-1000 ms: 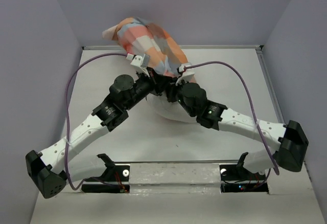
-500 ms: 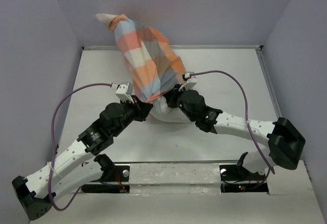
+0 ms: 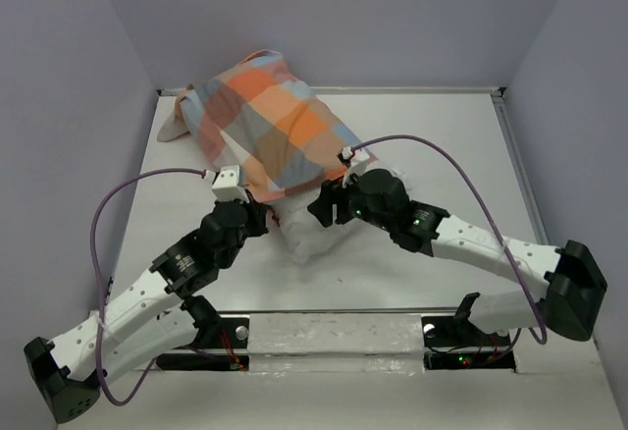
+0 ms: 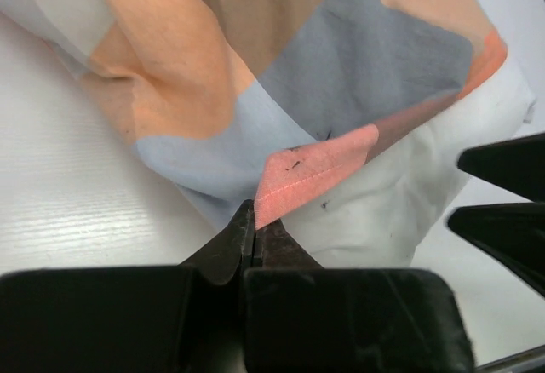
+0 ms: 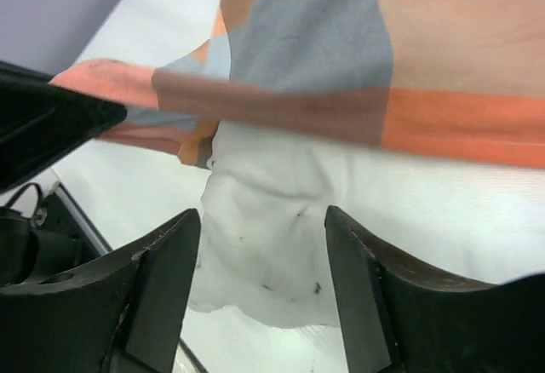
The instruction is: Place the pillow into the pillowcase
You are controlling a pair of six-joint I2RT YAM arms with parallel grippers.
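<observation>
Cloth should handle limp: our left gripper (image 4: 254,220) pinches the pillowcase (image 4: 281,66) hem beside the pillow (image 4: 383,211); our right gripper (image 5: 262,220) gapes, empty.

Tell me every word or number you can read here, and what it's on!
None: no words, numbers or signs can be read anywhere.
The pillowcase shows only coloured checks, the pillow is plain white, and the dark specks on the pillowcase's hem look like marks, not letters.

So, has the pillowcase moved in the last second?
Yes. The pillowcase dropped: it reared well above the table's far edge, now lies mostly nearer than it, shifted left.
</observation>
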